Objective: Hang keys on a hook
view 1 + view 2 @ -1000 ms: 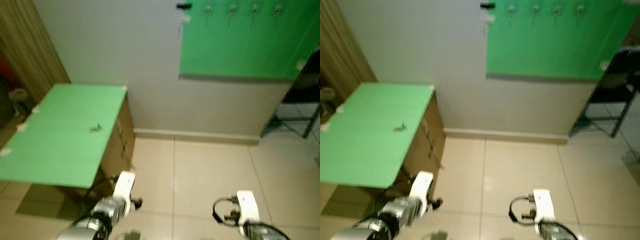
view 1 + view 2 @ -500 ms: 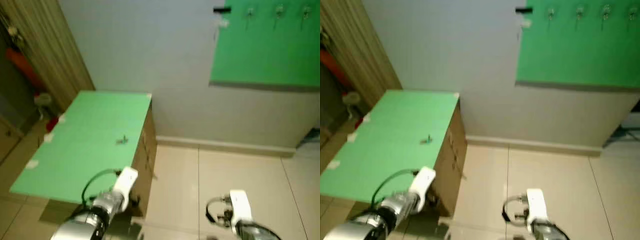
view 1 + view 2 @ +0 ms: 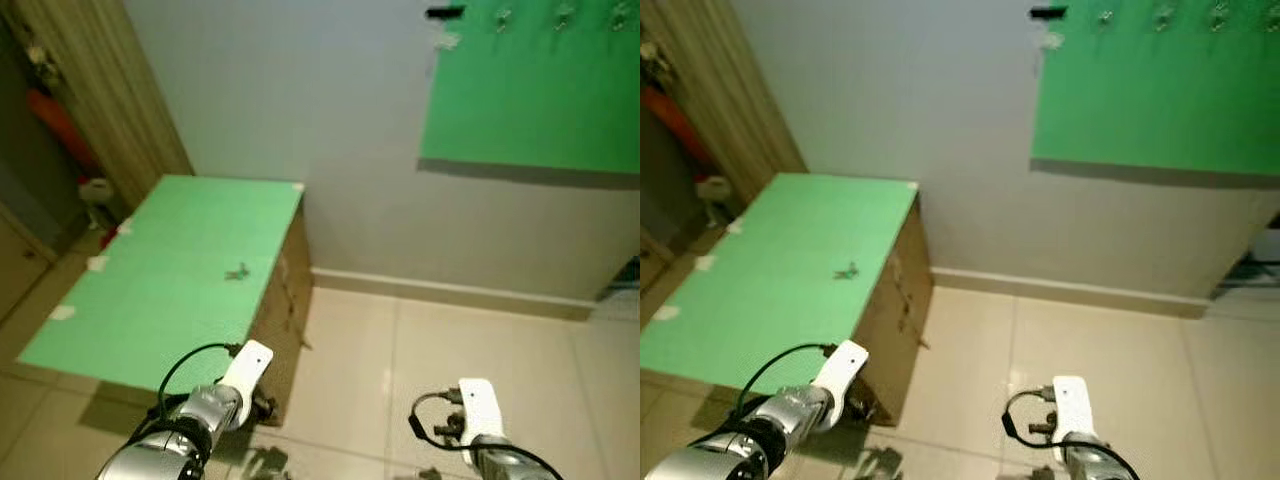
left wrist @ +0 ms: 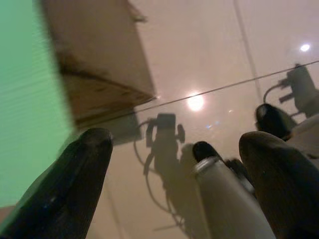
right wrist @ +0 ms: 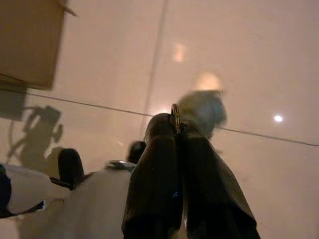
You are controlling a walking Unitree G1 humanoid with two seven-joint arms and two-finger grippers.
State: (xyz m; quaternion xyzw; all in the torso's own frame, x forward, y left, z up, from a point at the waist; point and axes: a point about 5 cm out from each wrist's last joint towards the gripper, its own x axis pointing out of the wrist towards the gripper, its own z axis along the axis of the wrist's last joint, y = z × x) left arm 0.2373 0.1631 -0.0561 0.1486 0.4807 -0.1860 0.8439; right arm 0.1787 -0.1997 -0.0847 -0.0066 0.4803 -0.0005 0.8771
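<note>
Keys (image 3: 237, 271) lay small and dark on the green surface (image 3: 150, 300), about mid-top, nearer its right edge, flat as far as I could tell; too blurred to make out the ring. Nothing touched them.

Hooks (image 3: 503, 17) sat in a row along the top of the green wall panel (image 3: 530, 100), high on the wall to my right, well apart from the surface. Four visible at most, some cut off by the frame edge.

My left gripper (image 4: 174, 164) hung low beside the surface's near corner, fingers (image 4: 70, 189) spread apart, holding nothing, pointing at the floor tiles. My right gripper (image 5: 178, 130) hung over the floor, fingers pressed together; they held a key ring at the tips, with something blurred hanging from it.

Judgement: pick done, hanging still to come.

Risks from here:
- The other keys, on the surface, are flat and small on a smooth top; a shallow closing could push them along or off the right edge onto the floor.
- The surface sits on a cardboard box (image 3: 285, 300); bumping it with arm or body could shift the whole thing.
- Hooks are high and small; a poor grip on the ring means a missed hook and a drop.
</note>
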